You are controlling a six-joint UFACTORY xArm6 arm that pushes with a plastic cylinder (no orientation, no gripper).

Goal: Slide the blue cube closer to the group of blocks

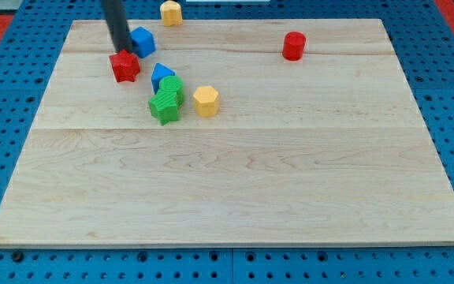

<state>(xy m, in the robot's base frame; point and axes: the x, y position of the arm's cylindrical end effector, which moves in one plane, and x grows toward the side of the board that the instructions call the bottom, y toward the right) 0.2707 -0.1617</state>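
Camera view: end effector, bare rod tip [124, 50] with no jaws, holding nothing, touching blue cube [143, 41] at its nine o'clock; advised: reposition to twelve o'clock, push toward six, toward green blocks [165, 100].

my tip [123, 50] touching blue cube [143, 40] | red star block [124, 66] just below
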